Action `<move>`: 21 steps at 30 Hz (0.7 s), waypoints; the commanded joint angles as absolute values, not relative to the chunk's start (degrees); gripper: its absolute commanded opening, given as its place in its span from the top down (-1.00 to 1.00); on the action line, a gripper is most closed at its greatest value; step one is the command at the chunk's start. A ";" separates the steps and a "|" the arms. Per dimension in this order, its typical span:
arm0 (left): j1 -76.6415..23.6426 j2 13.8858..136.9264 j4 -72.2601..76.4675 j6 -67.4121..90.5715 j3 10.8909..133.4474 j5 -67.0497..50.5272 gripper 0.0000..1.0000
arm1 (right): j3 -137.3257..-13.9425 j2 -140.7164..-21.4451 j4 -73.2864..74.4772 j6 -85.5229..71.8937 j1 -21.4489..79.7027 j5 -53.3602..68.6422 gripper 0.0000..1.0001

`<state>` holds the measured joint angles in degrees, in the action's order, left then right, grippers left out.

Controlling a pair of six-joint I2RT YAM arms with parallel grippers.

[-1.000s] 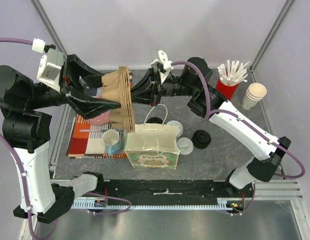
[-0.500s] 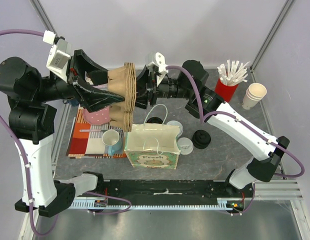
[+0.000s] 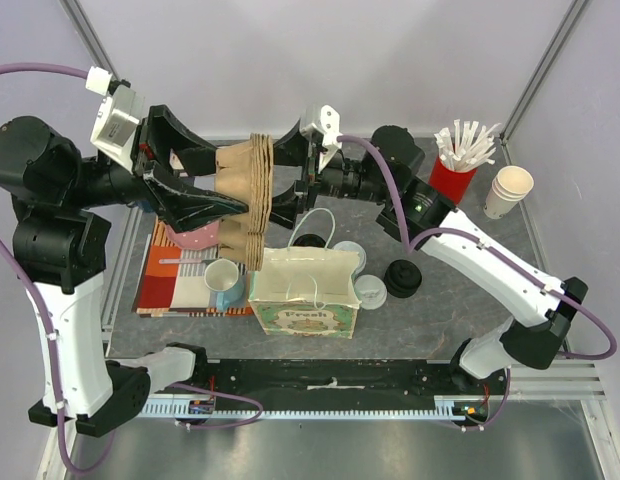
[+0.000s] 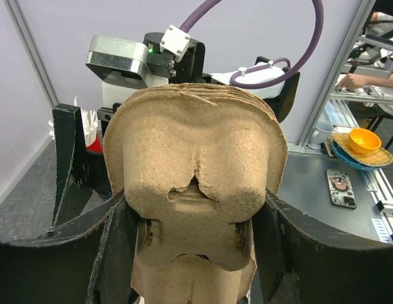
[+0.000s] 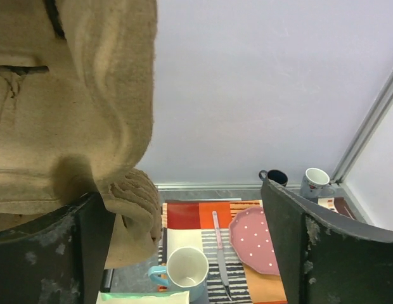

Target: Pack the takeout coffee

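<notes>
Pulp trays (image 3: pixel 252 230) hung clamped in our left tool (image 3: pixel 230 178); right tool (image 3: pixel 283 183) gaped beside them. Mug (image 3: pixel 371 290) sat on table (image 3: pixel 440 320) by bag (image 3: pixel 305 300). We judged tray-separating step; next: pinch one tray edge.

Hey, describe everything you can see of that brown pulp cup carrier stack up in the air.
The carrier stack is several nested trays of rough brown moulded pulp, with rounded cup pockets and a small tear at its centre. It stands on edge in the air, beyond the paper bag. The left gripper clamps it from both sides; the right gripper stands open at its other face.
</notes>
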<state>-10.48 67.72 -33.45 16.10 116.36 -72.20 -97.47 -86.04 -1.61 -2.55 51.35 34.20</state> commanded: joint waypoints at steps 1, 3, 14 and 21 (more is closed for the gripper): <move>-10.55 67.41 -36.47 14.50 118.48 -70.75 0.95 | -96.94 -83.67 -2.90 2.72 51.50 27.78 -0.96; -10.55 67.41 -36.47 14.41 118.65 -70.66 0.95 | -96.51 -83.58 -2.55 3.16 51.50 26.99 -0.96; -10.55 67.59 -37.44 13.80 119.71 -68.65 0.95 | -92.64 -79.63 -0.88 5.98 50.36 21.80 -0.96; -10.55 67.59 -38.23 13.18 119.79 -67.06 0.95 | -91.85 -77.88 1.30 6.50 49.31 19.87 -0.96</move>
